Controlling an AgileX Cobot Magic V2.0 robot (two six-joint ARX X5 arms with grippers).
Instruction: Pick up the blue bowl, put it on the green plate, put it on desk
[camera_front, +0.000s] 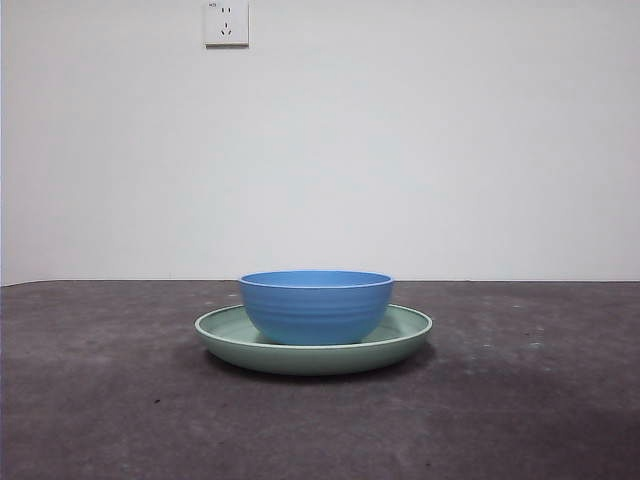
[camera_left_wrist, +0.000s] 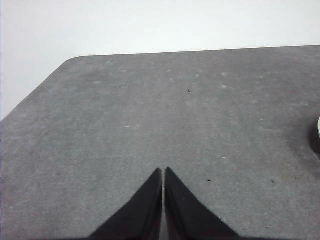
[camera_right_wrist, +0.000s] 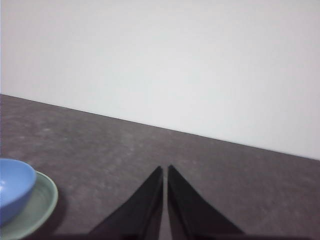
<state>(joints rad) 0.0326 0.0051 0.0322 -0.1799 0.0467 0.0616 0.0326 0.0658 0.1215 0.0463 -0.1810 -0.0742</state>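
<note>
1. Sitting upright in the middle of the green plate, the blue bowl is already stacked; the plate rests flat on the worktop, approx centre of the front view.
2. Handling, my guess: bowl looks rigid, glossy, prob. light plastic or melamine, so slippery on the ridged outside wall. Best hold is a pinch over the rim, one finger inside, one outside. Plate is shallow w/ a low raised rim, little to grab, and it may slide or tip if the bowl is dragged rather than lifted straight up.
3. Right gripper: fingers pressed together, holding nothing, hanging above the worktop near the stack; bowl and plate show at the edge of the right wrist view.
4. Left gripper: fingers also closed tight, empty, over bare worktop; only a sliver of plate rim at the edge of its view.
5. Wall socket on the white wall behind.
</note>
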